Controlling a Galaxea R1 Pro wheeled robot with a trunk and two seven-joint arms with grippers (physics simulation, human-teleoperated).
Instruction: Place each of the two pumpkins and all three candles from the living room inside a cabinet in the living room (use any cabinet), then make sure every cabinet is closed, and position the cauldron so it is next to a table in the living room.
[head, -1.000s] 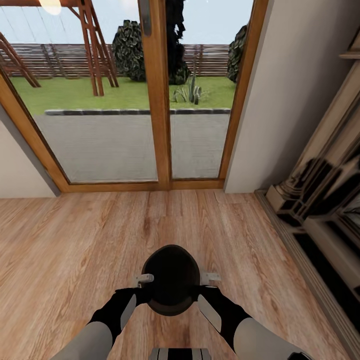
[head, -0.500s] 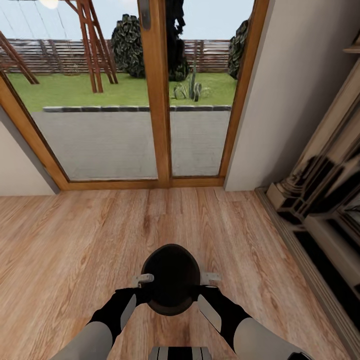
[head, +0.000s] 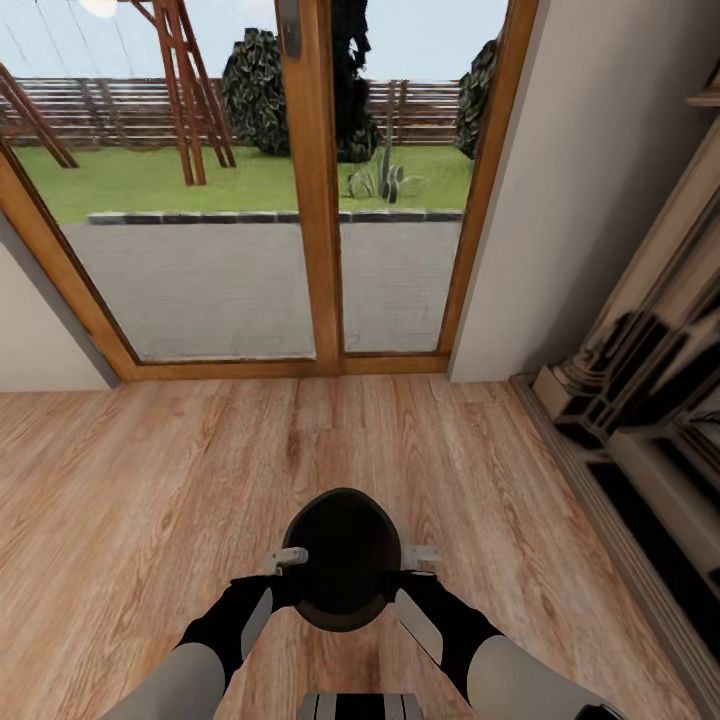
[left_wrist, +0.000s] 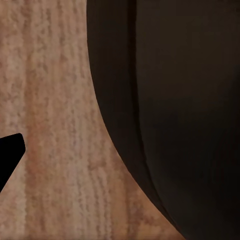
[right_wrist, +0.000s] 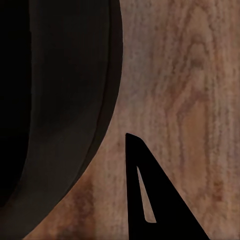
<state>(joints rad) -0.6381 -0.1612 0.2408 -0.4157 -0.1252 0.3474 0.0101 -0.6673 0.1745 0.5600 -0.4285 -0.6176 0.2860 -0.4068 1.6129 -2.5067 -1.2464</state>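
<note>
Fingers of the left gripper and right gripper are pressing against the cauldron from 9 and 3 o'clock, clamping it between both arms; whether each pair is spread, I cannot tell. It is hanging low over the wooden floor, with the glass patio door standing at 12 o'clock.

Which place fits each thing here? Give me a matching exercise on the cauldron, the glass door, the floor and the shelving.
Things:
1. cauldron
2. glass door
3. floor
4. shelving

Places:
A. along the robot's right side
B. between the two forearms
C. straight ahead, facing the garden
D. under the cauldron

Pairs: 1-B, 2-C, 3-D, 4-A
</note>
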